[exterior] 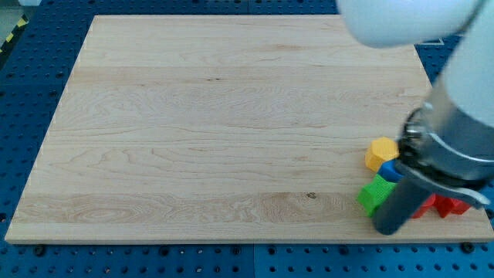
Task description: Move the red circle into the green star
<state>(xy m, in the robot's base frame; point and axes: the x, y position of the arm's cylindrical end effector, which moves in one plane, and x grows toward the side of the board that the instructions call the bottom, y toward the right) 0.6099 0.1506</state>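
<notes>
Blocks crowd the lower right corner of a pale, grain-streaked wooden counter (216,123) resting on a blue perforated base (23,100). A yellow block (380,152), faceted like a hexagon, sits uppermost in the cluster; just below it a blue block (391,171) peeks out, its shape hidden. A green block (376,193), blocky and notched, lies beside them; whether it is the star cannot be told. Red pieces (441,205) show at the counter's edge, mostly covered, so the red circle cannot be picked out with certainty. The arm's grey-and-white body (455,131) looms blurred over the corner, and its dark rod drops in front of the cluster, my tip (386,229) just below the green block. The arm carries no hand, only this rod.
</notes>
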